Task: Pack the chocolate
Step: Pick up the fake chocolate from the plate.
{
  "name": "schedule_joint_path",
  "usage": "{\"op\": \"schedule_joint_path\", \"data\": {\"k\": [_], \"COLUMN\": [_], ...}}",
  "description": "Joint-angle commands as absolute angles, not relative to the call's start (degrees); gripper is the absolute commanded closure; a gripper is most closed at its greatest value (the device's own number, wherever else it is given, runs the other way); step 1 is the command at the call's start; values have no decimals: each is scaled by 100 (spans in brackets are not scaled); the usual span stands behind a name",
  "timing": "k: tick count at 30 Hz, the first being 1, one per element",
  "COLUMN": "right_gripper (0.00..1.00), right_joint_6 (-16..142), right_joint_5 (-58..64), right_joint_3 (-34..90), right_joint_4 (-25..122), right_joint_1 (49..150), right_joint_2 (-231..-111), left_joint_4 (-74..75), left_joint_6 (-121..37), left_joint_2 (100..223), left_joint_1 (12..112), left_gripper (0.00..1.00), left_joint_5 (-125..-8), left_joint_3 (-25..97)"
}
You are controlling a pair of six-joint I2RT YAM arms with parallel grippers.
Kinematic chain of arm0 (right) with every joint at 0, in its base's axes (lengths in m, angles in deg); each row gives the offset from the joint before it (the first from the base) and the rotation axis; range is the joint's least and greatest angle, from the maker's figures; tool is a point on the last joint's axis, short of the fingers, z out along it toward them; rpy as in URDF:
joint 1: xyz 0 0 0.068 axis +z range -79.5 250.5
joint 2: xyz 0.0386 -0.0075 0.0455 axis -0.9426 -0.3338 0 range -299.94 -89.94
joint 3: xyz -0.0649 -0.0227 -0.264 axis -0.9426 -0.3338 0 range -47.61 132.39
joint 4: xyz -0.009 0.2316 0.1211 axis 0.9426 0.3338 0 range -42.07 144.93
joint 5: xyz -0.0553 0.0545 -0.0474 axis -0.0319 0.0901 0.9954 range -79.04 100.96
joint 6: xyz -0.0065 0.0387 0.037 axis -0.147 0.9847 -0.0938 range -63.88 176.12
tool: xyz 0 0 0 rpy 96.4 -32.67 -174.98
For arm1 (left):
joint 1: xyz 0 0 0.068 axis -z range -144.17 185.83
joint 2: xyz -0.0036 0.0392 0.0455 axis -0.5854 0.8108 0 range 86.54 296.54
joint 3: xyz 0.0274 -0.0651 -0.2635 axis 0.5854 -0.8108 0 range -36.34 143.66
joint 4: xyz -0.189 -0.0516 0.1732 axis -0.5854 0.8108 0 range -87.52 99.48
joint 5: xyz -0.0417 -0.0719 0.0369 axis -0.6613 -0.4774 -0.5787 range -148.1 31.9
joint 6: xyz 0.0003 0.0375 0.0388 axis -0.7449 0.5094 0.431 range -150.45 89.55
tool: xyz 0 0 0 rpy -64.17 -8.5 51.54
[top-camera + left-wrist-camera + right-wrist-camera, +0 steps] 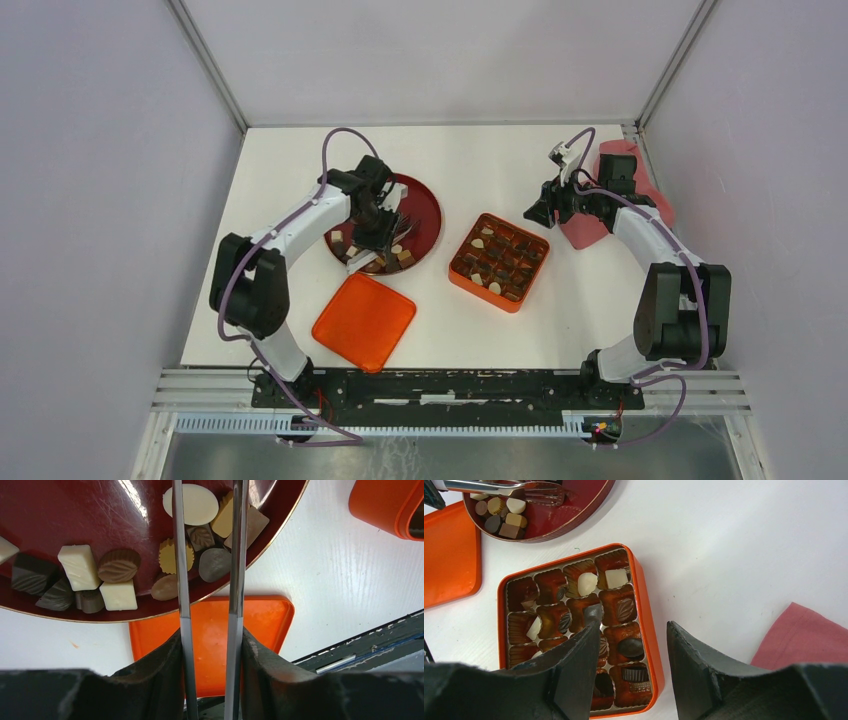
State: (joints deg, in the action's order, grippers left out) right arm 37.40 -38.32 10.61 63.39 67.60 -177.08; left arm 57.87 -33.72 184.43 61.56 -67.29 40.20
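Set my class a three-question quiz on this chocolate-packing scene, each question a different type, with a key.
1. True or false: the right gripper is shut.
2. Nearest the left arm's base: A flat orange lid, B pink cloth, C square orange compartment box?
3. Fill in: the left gripper holds thin metal tongs over small chocolates on the round dark red ____.
Key: 1 false; 2 A; 3 plate.

Plate: round dark red plate, left of centre on the white surface.
Box: square orange box with gridded compartments, right of the plate.
Lid: flat orange square lid, just beside the plate's near rim.
Cloth: pink cloth, right of the box.
Tongs: thin metal tongs over the plate.
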Motion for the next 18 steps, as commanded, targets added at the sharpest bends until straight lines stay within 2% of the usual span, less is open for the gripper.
{"op": "schedule_joint_path", "data": {"k": [1, 18], "right_gripper": [43, 43], "right_joint_6": [3696, 3721], "right_joint_5": [-3887, -3905], "right_joint_3": [1136, 1058], "right_joint_4": [6296, 6244], "right_joint_1": [6740, 6742], "right_joint_2": [-17666, -17625], "left_joint_4": [5802, 5527], "left_joint_6": [-3129, -4225], "left_joint_2": [18407, 17980], "left_joint_1": [6149, 5674], "left_gripper": [96, 98], "left_joint_5": [-6895, -7274], "left_joint_3": [4348, 3875]}}
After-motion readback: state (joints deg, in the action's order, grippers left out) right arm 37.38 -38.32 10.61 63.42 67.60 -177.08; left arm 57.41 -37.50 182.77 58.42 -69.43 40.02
